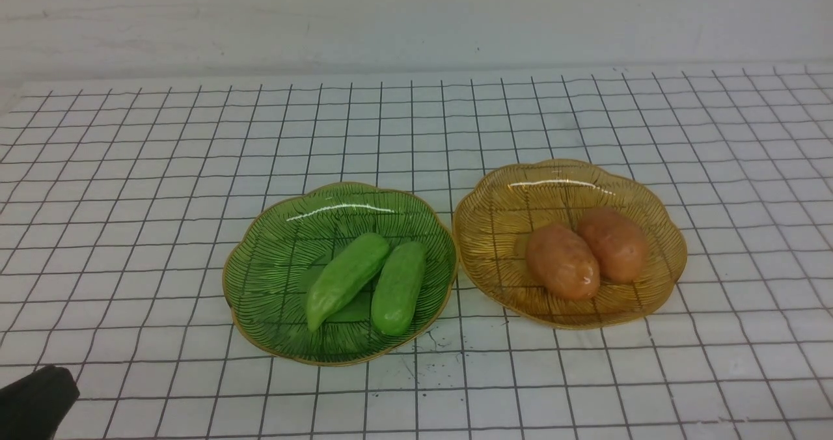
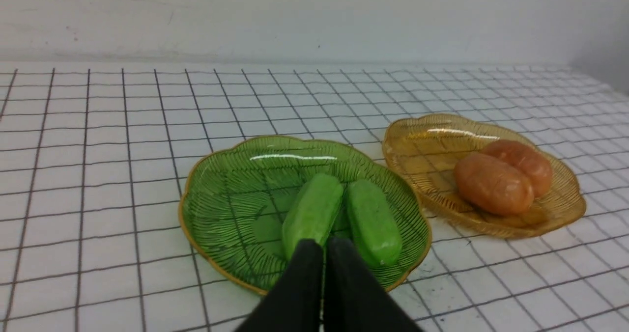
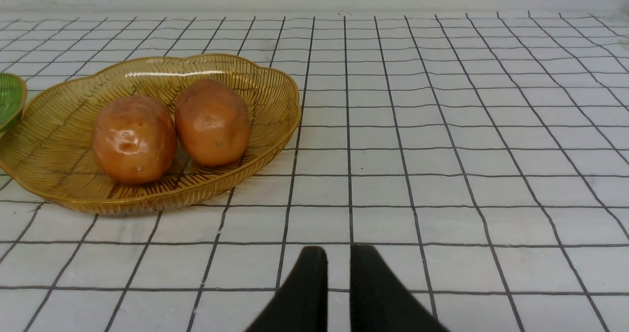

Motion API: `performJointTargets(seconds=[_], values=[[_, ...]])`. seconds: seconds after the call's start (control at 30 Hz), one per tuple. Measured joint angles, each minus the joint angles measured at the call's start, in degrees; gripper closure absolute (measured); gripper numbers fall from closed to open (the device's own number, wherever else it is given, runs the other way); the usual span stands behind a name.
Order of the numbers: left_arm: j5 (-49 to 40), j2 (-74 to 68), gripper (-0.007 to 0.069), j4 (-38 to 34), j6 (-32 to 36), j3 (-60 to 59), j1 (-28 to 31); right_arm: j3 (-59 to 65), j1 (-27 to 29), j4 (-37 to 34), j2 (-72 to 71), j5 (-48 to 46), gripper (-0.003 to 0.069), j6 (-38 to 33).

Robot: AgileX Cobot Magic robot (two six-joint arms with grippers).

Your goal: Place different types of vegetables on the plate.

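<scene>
On the gridded bench [image 1: 130, 186] we see a green plate [image 1: 280, 258] holding two cucumbers [image 1: 345, 277] side by side, touching an amber plate [image 1: 501, 232] with two potatoes [image 1: 563, 261]. Our left tool [image 2: 323, 253] is pressed closed and empty; our right tool [image 3: 338, 261] is nearly closed and empty.

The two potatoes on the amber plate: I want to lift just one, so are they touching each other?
Touching. In the front view the nearer potato overlaps the farther potato with no gap, and the right wrist view shows their sides pressed together.
</scene>
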State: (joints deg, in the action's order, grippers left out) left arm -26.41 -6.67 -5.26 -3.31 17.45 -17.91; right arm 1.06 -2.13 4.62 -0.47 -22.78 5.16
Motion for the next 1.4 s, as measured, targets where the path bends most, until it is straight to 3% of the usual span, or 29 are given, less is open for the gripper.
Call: performJointTargets(seconds=[0.2,0.4,1.4], values=[[1.81,5.95,0.0632,5.26,-0.07,-6.43,7.76,0.0,0.0,0.0,0.0,0.0,0.0594,0.0],[2.83,7.28,0.0632,5.82,-0.07,-15.36,14.5,0.0,0.0,0.0,0.0,0.0,0.0594,0.0],[4.07,7.28,0.0632,5.26,-0.07,-18.88,15.5,0.0,0.0,0.0,0.0,0.03,0.0594,0.0]])
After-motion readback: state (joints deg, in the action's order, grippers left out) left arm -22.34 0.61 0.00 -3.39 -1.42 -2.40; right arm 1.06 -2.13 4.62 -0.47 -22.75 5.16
